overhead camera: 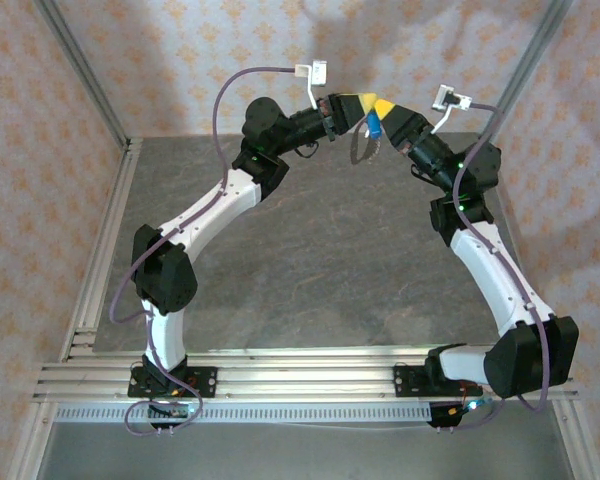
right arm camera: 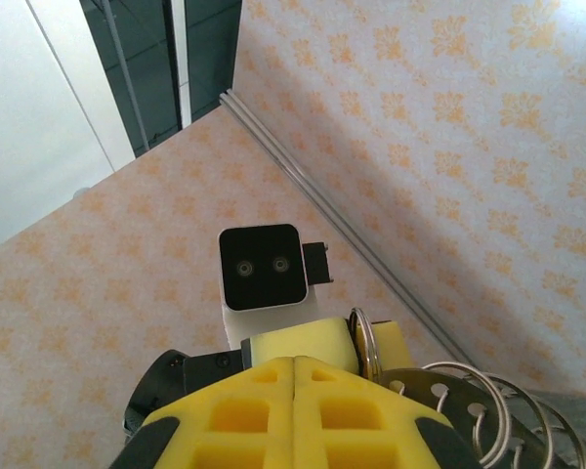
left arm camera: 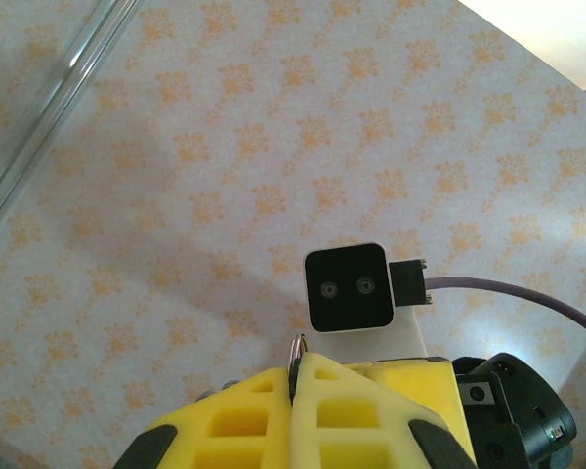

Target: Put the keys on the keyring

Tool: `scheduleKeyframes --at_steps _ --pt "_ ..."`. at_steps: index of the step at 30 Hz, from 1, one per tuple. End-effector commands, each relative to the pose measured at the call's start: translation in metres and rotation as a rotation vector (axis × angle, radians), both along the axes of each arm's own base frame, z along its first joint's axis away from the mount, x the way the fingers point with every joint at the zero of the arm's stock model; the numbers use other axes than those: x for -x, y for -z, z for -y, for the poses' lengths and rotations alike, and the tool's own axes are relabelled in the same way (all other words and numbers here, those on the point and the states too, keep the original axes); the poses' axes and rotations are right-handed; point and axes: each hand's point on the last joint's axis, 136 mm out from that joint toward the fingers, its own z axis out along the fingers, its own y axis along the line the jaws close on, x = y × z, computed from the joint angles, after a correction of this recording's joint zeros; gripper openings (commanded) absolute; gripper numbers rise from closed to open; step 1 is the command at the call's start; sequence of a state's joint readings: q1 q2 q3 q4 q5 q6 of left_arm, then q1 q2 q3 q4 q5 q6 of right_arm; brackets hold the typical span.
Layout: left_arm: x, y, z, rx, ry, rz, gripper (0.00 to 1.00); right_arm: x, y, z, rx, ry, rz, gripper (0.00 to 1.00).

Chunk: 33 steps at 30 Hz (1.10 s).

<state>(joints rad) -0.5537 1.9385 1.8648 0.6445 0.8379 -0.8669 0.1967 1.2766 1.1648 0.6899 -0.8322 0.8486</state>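
My left gripper (left arm camera: 295,376) has its yellow fingers pressed flat together, with a thin silvery edge of the keyring (left arm camera: 297,345) poking out of the seam at the tips, so I read that as a pinch on the ring. My right gripper (right arm camera: 293,376) is also pressed together with no gap showing. I cannot make out from its own camera whether anything sits in that seam.

In the top view the blue-headed key (overhead camera: 375,127) hangs from the keyring, on the right gripper's side and right under its tips. The rest of the keyring droops below as a grey loop. Both sets of tips meet at the keyring, held high above the grey table (overhead camera: 330,250). From the right wrist I also see coils of wire ring fanning out just beside and below the pinched edge.

I judge this as the end of the threading step: ring held steady on the left, key already on it and hanging from it. The next move calls for the right gripper to open and let go, without twisting the ring out of the pinch.

I can read no brand or writing. The opposing wrist camera (left arm camera: 347,289) beyond the keyring shows a plain black face with two lenses.
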Motion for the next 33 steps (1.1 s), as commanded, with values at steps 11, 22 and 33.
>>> scheduleKeyframes --at_steps 11,22,33 --pt "0.015 -0.031 -0.01 0.054 0.01 0.094 0.0 0.022 -0.026 0.037 -0.002 0.13 0.088 0.18" --pt "0.02 -0.037 -0.012 0.07 0.023 0.105 0.0 0.001 -0.02 0.047 -0.03 0.177 0.056 0.22" --pt "0.021 -0.038 -0.012 0.073 0.022 0.105 0.0 0.0 -0.026 0.032 -0.055 0.105 0.073 0.36"
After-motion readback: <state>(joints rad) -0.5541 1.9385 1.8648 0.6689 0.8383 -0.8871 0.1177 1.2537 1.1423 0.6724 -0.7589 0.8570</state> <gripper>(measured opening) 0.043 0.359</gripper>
